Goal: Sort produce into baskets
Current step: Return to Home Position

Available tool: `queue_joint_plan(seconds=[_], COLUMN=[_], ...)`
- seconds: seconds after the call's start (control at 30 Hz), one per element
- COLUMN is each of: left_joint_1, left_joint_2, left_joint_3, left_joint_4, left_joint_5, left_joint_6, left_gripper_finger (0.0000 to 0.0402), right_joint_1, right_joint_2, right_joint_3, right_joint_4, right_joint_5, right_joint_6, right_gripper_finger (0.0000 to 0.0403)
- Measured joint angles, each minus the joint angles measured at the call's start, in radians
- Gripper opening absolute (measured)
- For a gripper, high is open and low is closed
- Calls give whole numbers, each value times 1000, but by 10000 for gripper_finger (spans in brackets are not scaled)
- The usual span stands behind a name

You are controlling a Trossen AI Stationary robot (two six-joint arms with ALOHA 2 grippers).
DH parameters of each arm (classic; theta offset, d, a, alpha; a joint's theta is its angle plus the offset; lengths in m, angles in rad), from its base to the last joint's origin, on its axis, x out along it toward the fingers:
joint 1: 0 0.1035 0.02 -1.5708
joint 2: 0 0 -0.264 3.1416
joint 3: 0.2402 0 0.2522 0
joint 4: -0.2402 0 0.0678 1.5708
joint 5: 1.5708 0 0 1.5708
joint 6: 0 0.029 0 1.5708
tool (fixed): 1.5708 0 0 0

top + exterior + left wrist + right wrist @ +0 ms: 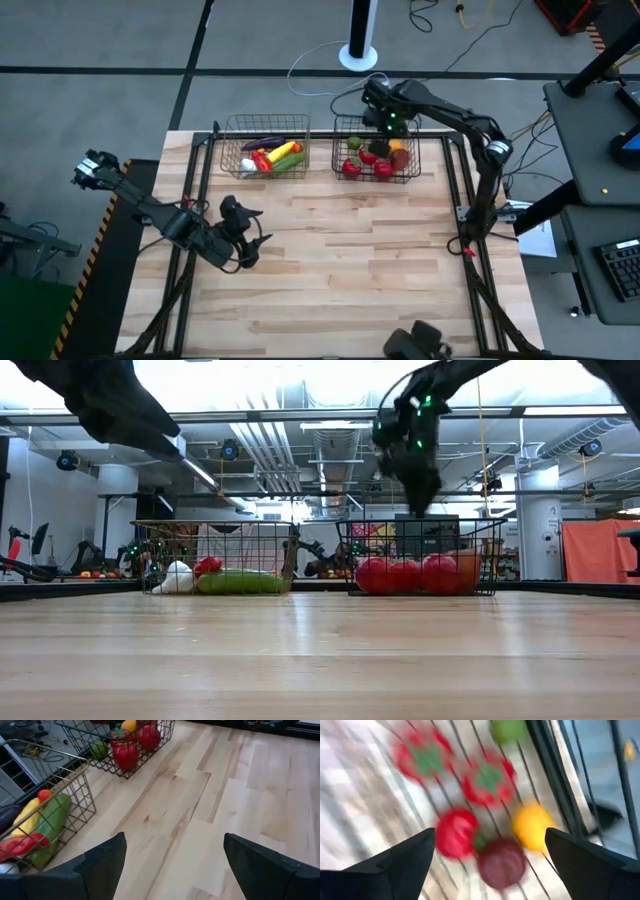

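Two wire baskets stand at the table's far edge. The left basket (265,148) holds a purple eggplant, yellow corn, a green cucumber (50,822), a red pepper and white garlic (178,578). The right basket (378,150) holds red tomatoes (487,780), a green fruit (507,729), an orange-yellow fruit (532,826) and a dark red one (502,862). My right gripper (378,110) is open and empty above the right basket's far side. My left gripper (240,225) is open and empty over the table's left middle.
A broad stretch of bare wooden table (350,260) lies near the baskets' front. Black frame rails (455,190) run along the table's sides. A white pole base (357,55) and cables lie on the floor beyond the far edge.
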Motion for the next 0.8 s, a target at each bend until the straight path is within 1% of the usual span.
queue_joint_plan(seconds=[0.07, 0.1, 0.17, 0.23, 0.27, 0.33, 0.4, 0.5, 0.57, 0.63, 0.73, 0.8], left_joint_1=[0, 0, 0, 1, 3, 15, 39, 85, 126, 175, 258, 310], left_joint_2=[11, 20, 45, 66, 74, 82, 80, 73, 64, 56, 54, 42], left_joint_3=[0, -1, -2, -2, -2, -2, -3, -3, -3, -4, -21, -37], left_joint_4=[16, 43, 120, 225, 273, 357, 436, 488, 529, 576, 666, 701], left_joint_5=[-4, -26, -124, -220, -243, -260, -256, -200, -136, -48, 114, 166], left_joint_6=[-12, -19, 13, 115, 176, 278, 351, 448, 500, 544, 627, 661], left_gripper_finger=[316, 316, 316, 316, 316, 316, 316, 316, 316, 316, 316, 316], right_joint_1=[30, 51, 104, 166, 196, 260, 316, 391, 426, 441, 433, 418], right_joint_2=[-45, -70, -124, -178, -206, -255, -296, -340, -364, -396, -453, -497], right_joint_3=[-28, -53, -123, -221, -275, -386, -494, -625, -690, -738, -785, -816], right_joint_4=[107, 184, 382, 600, 708, 936, 1158, 1417, 1525, 1575, 1592, 1590], right_joint_5=[-77, -111, -177, -248, -282, -337, -356, -356, -356, -358, -356, -355], right_joint_6=[28, 34, 32, 29, 28, 30, 38, 35, 27, 26, 23, 25], right_gripper_finger=[368, 368, 368, 368, 368, 368, 368, 368, 368, 368, 368, 368])
